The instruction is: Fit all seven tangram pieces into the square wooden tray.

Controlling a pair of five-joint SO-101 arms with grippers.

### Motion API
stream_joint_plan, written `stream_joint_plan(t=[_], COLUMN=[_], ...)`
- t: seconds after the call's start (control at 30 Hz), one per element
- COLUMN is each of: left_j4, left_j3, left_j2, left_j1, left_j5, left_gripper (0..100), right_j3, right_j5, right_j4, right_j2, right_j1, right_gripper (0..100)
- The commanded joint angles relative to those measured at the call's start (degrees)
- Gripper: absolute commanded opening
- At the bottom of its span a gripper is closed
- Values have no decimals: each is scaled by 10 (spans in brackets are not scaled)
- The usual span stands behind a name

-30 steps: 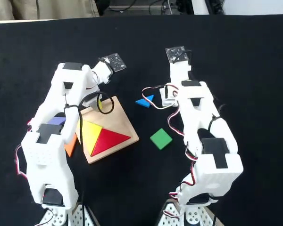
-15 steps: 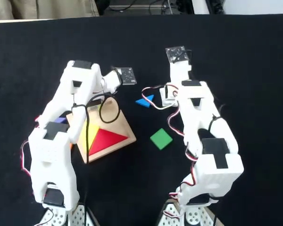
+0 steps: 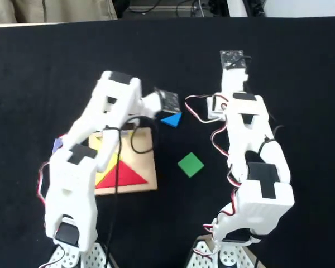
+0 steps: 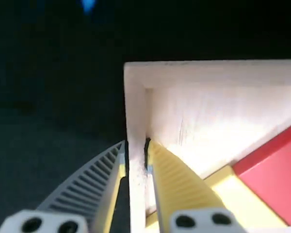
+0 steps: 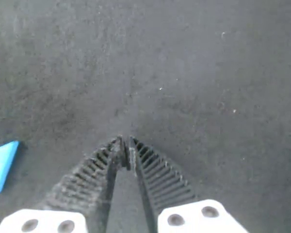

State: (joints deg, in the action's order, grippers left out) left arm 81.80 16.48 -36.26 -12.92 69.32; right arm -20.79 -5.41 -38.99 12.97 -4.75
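— Since a second ago the tray (image 4: 208, 73) turns straight on the bench (image 3: 301, 67); the left pincer (image 4: 136, 145) pinches its wall.
— And the right pincer (image 5: 124, 145), pressed together, moves aside. The blue triangle (image 3: 171, 119) and green square (image 3: 190, 164) wait outside.

A black cloth (image 3: 301, 84) is lying flat under soft, even light. Beyond its far edge, beige fabric (image 3: 50, 10) is bunching at one corner, dark cables (image 3: 173, 6) are trailing, and a white surface (image 3: 307, 6) is showing.

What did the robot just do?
The left gripper, clamped on the wall of the wooden tray, swung toward the table's middle, turning the tray square to the table edge. The right gripper shifted outward a little, shut and empty. The blue triangle and green square stayed put.
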Motion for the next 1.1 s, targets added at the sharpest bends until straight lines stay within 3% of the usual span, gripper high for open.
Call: stream_joint_plan(t=[0.0, 0.3, 0.5, 0.7, 0.77, 1.07], left_j4=[23, 26, 84, 138, 192, 188], left_j3=[36, 45, 106, 135, 155, 17], left_j2=[7, 11, 42, 94, 131, 377], left_j1=[-56, -74, -55, -23, -4, 178], left_j5=[0, -33, -83, -62, -34, -44], left_gripper=[76, 80, 260, 252, 252, 252], right_j3=[23, 23, 23, 23, 22, 22], right_j5=[7, 7, 7, 7, 7, 6], right_j4=[11, 11, 11, 11, 11, 11], right_j2=[-5, -5, -5, -5, -5, -3], right_j1=[-11, -11, -11, -11, -11, -7], right_gripper=[12, 15, 15, 15, 15, 14])
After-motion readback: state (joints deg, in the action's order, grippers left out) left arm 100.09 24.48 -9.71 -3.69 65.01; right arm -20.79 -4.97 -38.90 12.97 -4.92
